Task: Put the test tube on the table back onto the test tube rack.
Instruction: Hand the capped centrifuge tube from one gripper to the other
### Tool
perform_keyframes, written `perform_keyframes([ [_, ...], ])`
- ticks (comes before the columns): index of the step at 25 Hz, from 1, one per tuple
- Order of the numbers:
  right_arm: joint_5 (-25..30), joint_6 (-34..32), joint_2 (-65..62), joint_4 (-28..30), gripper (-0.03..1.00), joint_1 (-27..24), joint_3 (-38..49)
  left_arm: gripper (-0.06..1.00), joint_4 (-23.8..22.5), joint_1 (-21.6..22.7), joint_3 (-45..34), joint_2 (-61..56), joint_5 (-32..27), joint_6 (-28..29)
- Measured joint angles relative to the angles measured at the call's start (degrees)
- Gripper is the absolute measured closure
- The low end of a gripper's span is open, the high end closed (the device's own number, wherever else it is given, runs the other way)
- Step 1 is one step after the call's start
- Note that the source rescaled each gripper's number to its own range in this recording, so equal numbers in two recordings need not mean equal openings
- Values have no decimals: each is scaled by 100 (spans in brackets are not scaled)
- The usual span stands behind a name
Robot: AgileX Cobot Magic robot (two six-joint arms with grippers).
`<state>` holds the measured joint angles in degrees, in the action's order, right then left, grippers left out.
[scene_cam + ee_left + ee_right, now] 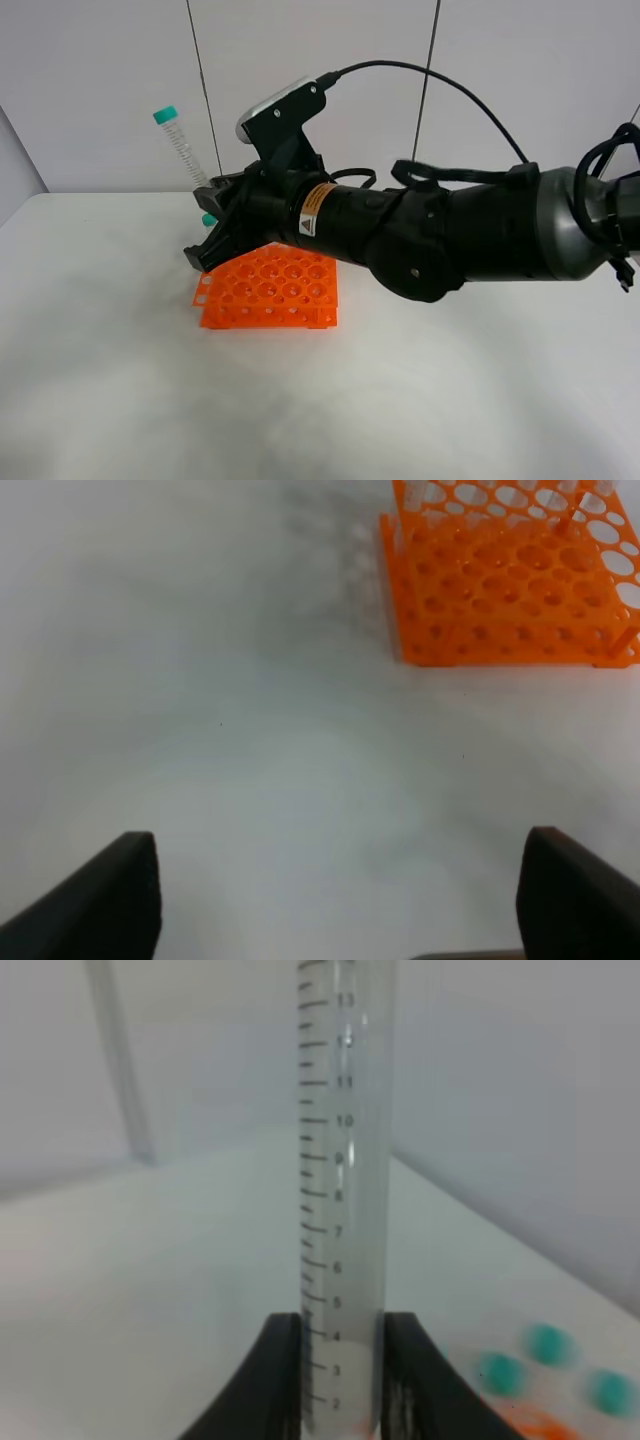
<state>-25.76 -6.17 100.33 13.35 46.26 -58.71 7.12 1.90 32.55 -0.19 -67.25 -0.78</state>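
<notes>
My right hand (208,205) is clamped on the test tube (180,150). My fingers (280,1380) press on its lower end, so the graduated length and the teal cap (165,115) stand free above them. I take the low grip to be there so the tip can lead into a hole, though the tip itself is hidden below my fingers.

The tube is off the tabletop (420,400), in the air by the far left corner of the orange test tube rack (270,290). It leans a little, and I cannot tell whether it sits over a hole. I judge it needs straightening before it goes down.

Other capped tubes (548,1345) stand blurred just beside it, so the descent must not knock them. My left hand (350,905) hangs with its fingers wide apart and holds nothing. It is high over bare tabletop, well apart from the rack and out of the way.
</notes>
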Motion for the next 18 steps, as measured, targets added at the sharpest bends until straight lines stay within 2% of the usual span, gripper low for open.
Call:
perform_keyframes([
  [3,-463,-1444,0,1520,96,0,172,10,0,0,0,0,0,0],
  [5,-544,-2008,0,2055,96,0,222,10,0,0,0,0,0,0],
  [8,-619,-2272,-2,2369,96,0,233,10,0,0,0,0,0,0],
  [14,-759,-2399,-36,2920,96,0,266,10,0,0,0,0,0,0],
  [18,-832,-2480,-144,3033,96,-25,473,10,0,0,0,0,0,0],
])
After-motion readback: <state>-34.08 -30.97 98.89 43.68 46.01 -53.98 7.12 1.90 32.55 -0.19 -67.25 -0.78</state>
